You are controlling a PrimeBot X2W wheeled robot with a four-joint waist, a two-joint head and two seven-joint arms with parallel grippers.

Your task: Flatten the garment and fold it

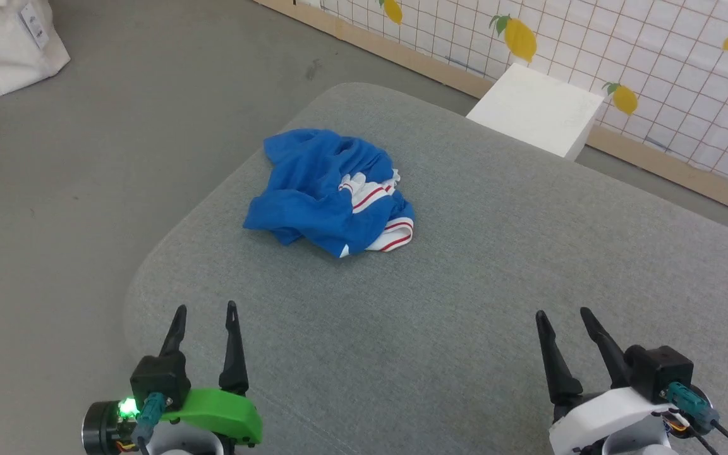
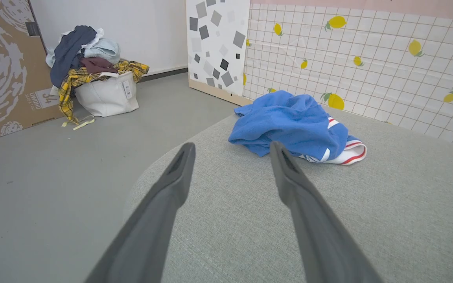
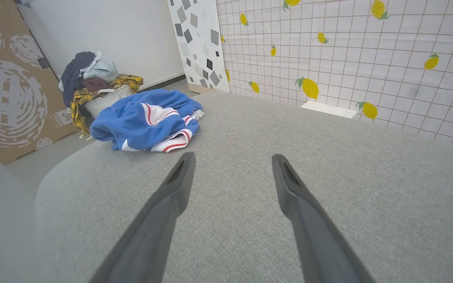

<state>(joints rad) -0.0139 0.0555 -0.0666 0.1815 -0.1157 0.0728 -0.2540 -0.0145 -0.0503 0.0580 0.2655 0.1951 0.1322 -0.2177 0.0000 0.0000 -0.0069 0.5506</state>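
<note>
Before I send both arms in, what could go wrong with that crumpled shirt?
1. The blue T-shirt lies bunched close to the grey padded surface's left edge; a sideways tug from the left gripper could drag it onto the floor.
2. Its folds overlap, with striped sleeve trim tucked among them, so a pinch may catch several layers and the shirt won't spread.

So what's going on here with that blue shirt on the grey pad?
A two-armed robot is set to flatten and fold the garment, a blue T-shirt with red-striped white trim. It lies crumpled on the grey padded surface, untouched. The left gripper and right gripper both hover open, short of it, holding nothing.
</note>
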